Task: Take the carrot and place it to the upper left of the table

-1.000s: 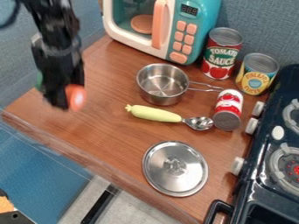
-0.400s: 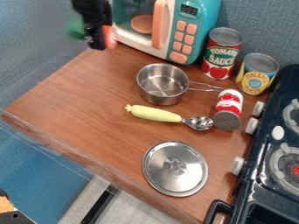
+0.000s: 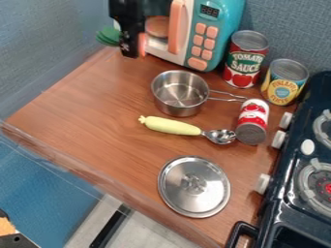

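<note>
Swinging toward the microwave (image 3: 223, 30), the pincer (image 3: 133, 49), clamped on the carrot (image 3: 142, 43), looks nearly ready for the upper-left tabletop (image 3: 97, 92).

The orange, green-topped carrot (image 3: 142, 44) is being held crosswise by the end effector (image 3: 132, 52), near the toy microwave (image 3: 227, 30).
</note>
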